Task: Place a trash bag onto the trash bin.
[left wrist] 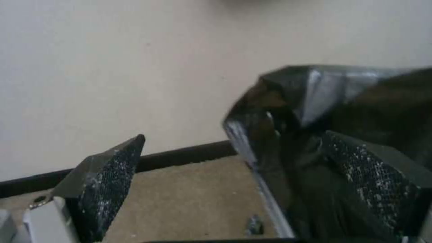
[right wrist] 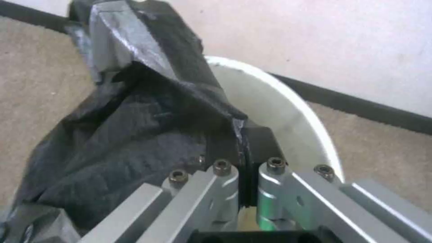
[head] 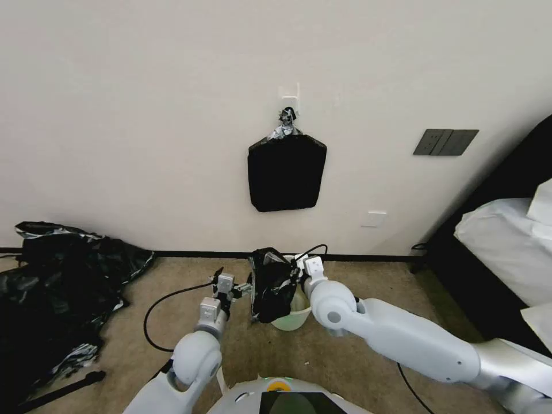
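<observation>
Over trash bin (head: 294, 315), trash bag (head: 270, 284) seemingly hiding its rim, right gripper (head: 298, 268) pinching bag

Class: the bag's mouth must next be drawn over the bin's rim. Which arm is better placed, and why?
Probably the right. The right gripper is shut on the trash bag directly over the trash bin rim. The left gripper is open, the bag's edge between its fingers, ungripped.
</observation>
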